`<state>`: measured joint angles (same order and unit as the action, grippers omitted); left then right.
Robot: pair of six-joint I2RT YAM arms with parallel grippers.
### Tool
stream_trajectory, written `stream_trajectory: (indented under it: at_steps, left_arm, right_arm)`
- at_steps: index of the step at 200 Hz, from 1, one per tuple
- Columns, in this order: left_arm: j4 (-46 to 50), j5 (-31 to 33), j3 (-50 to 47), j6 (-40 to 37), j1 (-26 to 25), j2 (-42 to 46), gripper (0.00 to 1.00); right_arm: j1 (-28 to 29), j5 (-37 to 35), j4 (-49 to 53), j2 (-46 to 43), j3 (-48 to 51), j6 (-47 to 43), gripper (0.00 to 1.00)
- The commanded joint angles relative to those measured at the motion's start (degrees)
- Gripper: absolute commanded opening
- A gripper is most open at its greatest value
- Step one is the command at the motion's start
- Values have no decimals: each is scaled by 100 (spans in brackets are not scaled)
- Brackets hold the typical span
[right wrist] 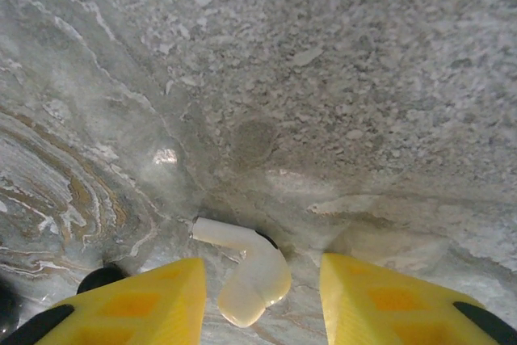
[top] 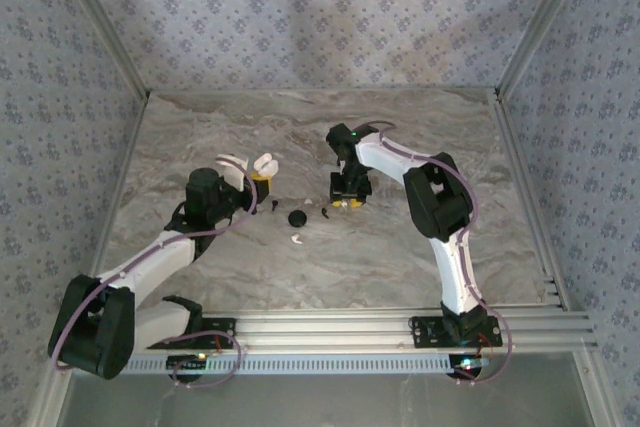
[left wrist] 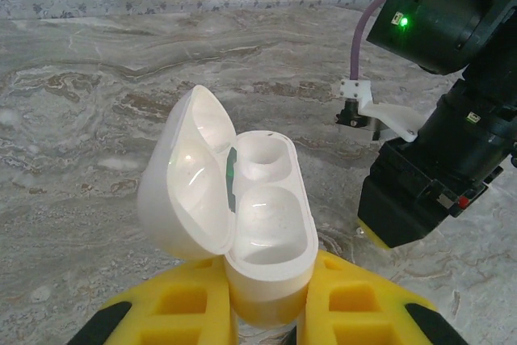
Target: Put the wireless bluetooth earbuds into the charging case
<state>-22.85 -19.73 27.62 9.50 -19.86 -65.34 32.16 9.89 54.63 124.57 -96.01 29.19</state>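
Right gripper (right wrist: 260, 268) spread, straddling a white earbud (right wrist: 245, 287) on the table (right wrist: 339, 78), stem slanting across the gap; I'm nearest with this arm. Left gripper (left wrist: 266, 300) pinches the open charging case (left wrist: 271, 224).

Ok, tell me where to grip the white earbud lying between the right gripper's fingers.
Probably its rounded head, from straight above: the white earbud lies flat on the marble table, head between the open fingers of the right gripper, thin stem angling away.
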Motion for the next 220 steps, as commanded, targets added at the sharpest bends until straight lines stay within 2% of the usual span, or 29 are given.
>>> stream_trajectory:
  at_steps: [1, 101, 151, 187, 220]
  left_arm:
    - [-44, -137, 134, -97, 26, 57, 10]
    - [96, -198, 200, -175, 26, 39, 10]
    - [182, -308, 264, -236, 30, 49, 10]
    - [134, -431, 247, -237, 17, 57, 10]
    - [193, -629, 303, -370, 4, 25, 10]
  right_arm:
    - [-41, 75, -5, 128, -179, 93, 41]
    - [-122, -88, 72, -34, -49, -315, 29]
    - [-149, -51, 148, -228, 176, -609, 28]
    - [-74, 22, 82, -652, 735, -701, 28]
    - [62, 67, 191, -991, 1093, -1252, 29]
